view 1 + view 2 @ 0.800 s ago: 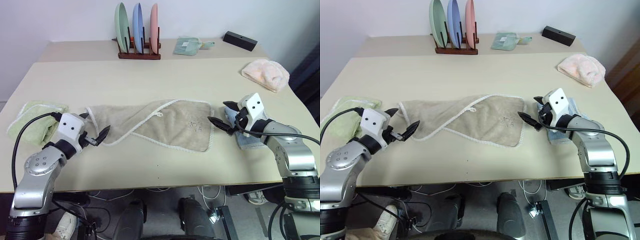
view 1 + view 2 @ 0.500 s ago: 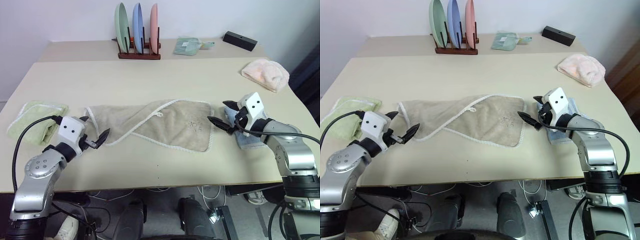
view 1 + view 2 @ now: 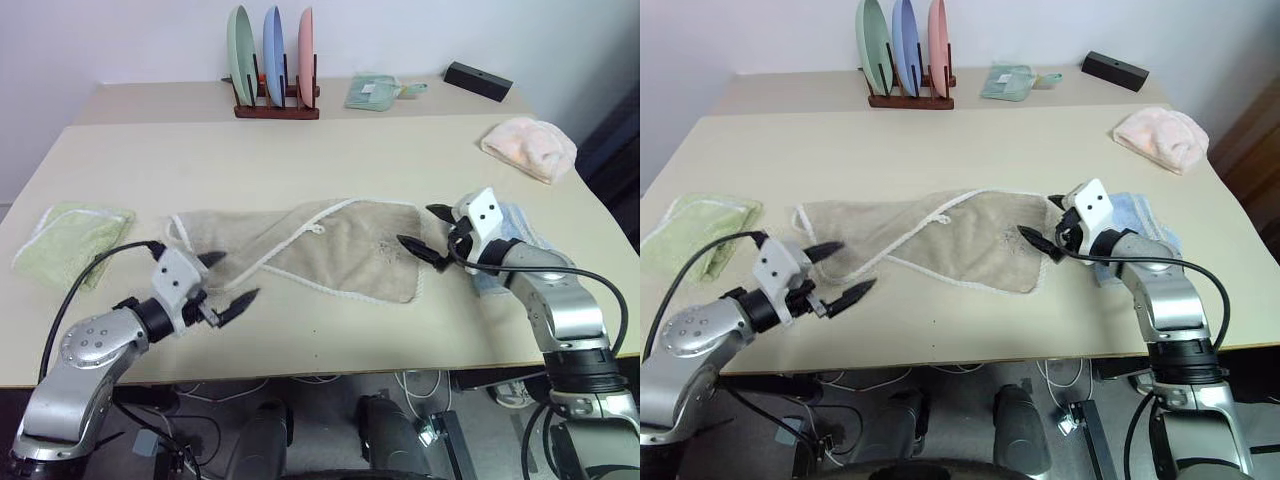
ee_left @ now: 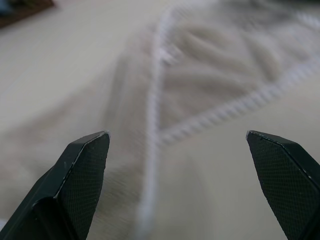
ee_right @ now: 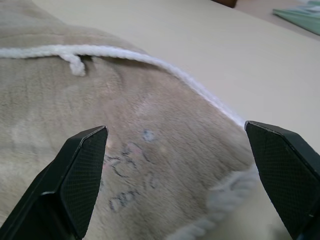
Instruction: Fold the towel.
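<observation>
- The towel (image 3: 320, 250) lay on the counter (image 3: 300, 160) in front of me, rumpled and partly doubled over itself, roughly midway between my two arms.
- Its long axis ran across the counter from my left to my right. The left end had a fairly wide, slanting edge; the right end was broader and squarer.
- A white piped edge crossed the cloth on a diagonal, with a small white loop (image 3: 318, 229) near the middle.
- My left gripper (image 3: 226, 281) hovered at the near left part of the towel, fingers spread wide, pinching nothing.
- My right gripper (image 3: 425, 234) sat at the towel's right end, over the faint stitched mark, its fingers also spread wide and empty.
- I judged the towel to be soft, limp and light. It would sag and drape rather than hold a shape, and its looped pile should give the fingers a fair grip.
- I judged the best holds to be the piped corners at each end, taken together so the cloth lifts evenly.
- A folded blue cloth (image 3: 505, 250) lay just beside the right gripper, and a green cloth (image 3: 60, 240) lay well off to the left.
</observation>
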`<state>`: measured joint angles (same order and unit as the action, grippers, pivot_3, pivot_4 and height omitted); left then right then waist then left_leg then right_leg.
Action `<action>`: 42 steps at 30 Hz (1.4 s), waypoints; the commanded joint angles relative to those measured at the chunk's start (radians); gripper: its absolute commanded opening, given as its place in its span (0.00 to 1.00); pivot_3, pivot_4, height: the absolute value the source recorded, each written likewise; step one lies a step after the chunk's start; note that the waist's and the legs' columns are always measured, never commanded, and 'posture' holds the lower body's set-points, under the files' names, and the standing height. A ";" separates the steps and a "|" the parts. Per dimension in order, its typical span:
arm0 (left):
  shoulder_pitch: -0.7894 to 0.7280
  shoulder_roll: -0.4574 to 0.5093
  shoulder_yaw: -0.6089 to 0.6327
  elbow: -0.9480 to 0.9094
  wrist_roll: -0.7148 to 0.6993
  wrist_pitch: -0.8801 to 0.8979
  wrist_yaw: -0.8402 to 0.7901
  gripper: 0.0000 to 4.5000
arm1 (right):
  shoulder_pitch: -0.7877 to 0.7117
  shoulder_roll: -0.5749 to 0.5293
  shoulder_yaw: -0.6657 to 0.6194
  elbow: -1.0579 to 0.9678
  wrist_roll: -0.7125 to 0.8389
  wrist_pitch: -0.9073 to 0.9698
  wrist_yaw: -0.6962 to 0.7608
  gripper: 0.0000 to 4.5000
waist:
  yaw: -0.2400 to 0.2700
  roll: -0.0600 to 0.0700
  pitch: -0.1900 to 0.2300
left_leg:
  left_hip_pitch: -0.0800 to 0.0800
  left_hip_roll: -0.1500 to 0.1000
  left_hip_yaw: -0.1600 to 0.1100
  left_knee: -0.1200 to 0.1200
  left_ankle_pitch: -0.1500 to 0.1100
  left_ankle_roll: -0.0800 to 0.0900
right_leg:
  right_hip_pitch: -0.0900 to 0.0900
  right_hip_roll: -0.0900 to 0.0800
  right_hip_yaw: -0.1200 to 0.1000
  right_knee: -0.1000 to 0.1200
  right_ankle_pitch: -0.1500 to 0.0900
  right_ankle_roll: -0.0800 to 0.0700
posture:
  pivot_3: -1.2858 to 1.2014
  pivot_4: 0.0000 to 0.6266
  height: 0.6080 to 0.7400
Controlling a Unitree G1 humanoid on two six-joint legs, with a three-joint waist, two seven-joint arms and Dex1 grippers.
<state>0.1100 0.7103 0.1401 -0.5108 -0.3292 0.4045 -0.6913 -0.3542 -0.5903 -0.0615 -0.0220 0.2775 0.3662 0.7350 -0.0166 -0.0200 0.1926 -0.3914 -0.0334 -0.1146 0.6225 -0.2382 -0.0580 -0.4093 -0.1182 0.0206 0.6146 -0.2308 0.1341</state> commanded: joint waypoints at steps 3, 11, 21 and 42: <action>-0.037 0.079 -0.040 0.068 0.178 -0.076 0.024 0.99 | 0.053 0.021 -0.020 -0.118 0.029 0.030 -0.032 1.00 | 0.003 0.000 0.000 | 0.000 0.000 0.000 0.000 0.000 0.000 | 0.000 0.000 0.000 0.000 0.000 0.000 | 0.52 0.24 1.00; -0.124 0.093 -0.107 0.206 0.249 -0.110 -0.011 0.99 | 0.082 0.056 -0.003 -0.171 0.024 0.056 -0.085 1.00 | 0.000 0.000 0.000 | 0.000 0.000 0.000 0.000 0.000 0.000 | 0.000 0.000 0.000 0.000 0.001 0.002 | 0.52 0.24 1.00; -0.192 0.093 -0.140 0.351 0.307 -0.139 -0.012 0.71 | 0.103 0.093 -0.007 -0.211 0.014 0.058 -0.143 1.00 | 0.000 0.001 0.000 | 0.000 0.000 0.000 0.000 0.000 0.000 | 0.000 0.000 0.000 0.001 0.002 0.003 | 0.52 0.24 1.00; -0.029 0.214 0.096 0.284 0.235 -0.156 -0.102 0.03 | -0.133 -0.129 0.177 0.152 -0.318 -0.269 -0.039 1.00 | -0.002 0.002 0.001 | 0.000 0.000 0.001 0.000 0.000 0.000 | -0.001 0.000 0.000 0.000 0.000 0.000 | 0.52 0.24 1.00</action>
<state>0.0797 0.9080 0.1972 -0.2286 -0.1065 0.2791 -0.8018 -0.4542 -0.7093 0.1113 0.0974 -0.0179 0.1567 0.6855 -0.0187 -0.0183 0.1932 -0.3913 -0.0330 -0.1139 0.6226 -0.2383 -0.0580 -0.4096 -0.1181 0.0205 0.6150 -0.2307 0.1344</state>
